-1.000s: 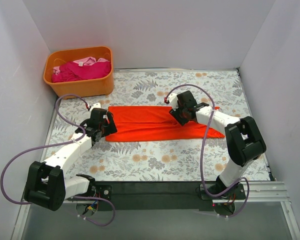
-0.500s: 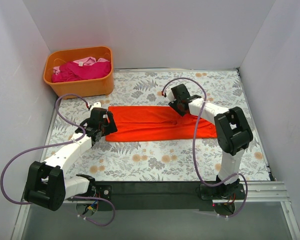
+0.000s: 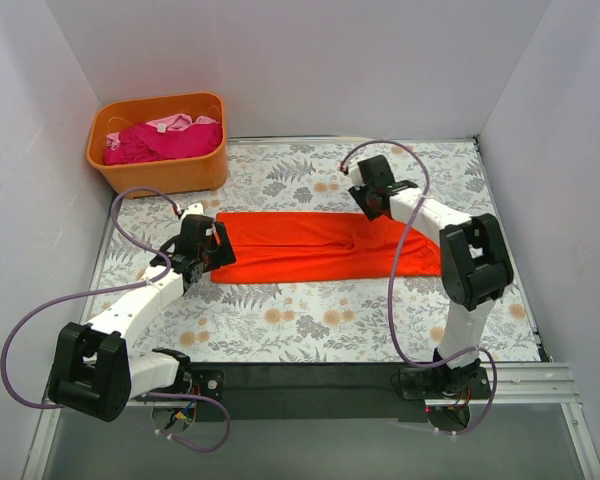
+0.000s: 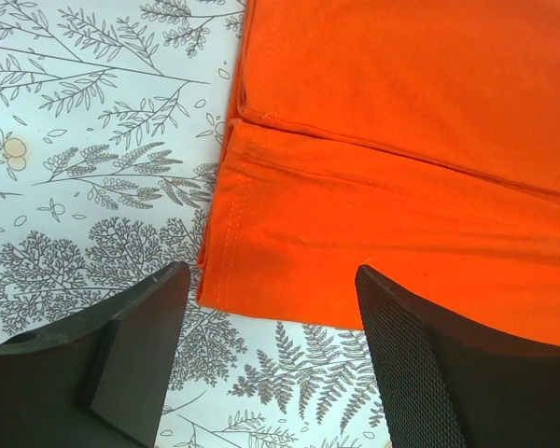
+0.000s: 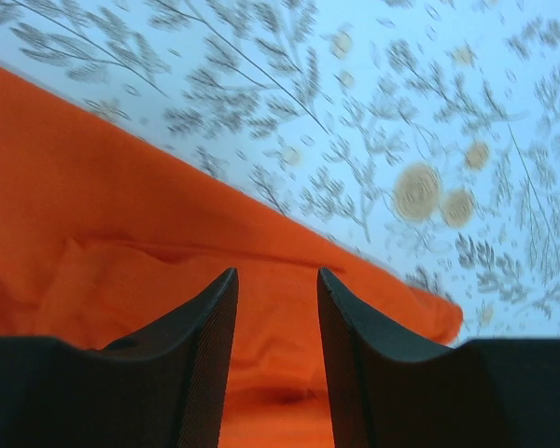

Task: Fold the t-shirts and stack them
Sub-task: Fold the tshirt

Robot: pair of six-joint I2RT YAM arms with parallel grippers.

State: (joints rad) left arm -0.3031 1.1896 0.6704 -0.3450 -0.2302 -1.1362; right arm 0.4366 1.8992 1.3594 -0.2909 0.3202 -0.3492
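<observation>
Top view, orange-red t-shirt (image 3: 310,250): folded into a long band, flat on the floral table (image 3: 310,320); magenta and pale pink t-shirts (image 3: 165,138) heaped in the orange tub (image 3: 160,175) at far left
Top view, arms: left gripper (image 3: 216,252) at the band's left end; right gripper (image 3: 370,203) over its far edge
Left wrist, fingers (image 4: 135,345): spread wide, holding nothing; the shirt's hemmed corner lies between them
Right wrist, fingers (image 5: 191,364): narrowly parted, nothing pinched; blurred orange cloth beneath

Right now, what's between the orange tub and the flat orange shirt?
Just bare flowery table between the tub and the orange shirt, in the top view. The left arm's purple cable curves along that gap's edge.
</observation>
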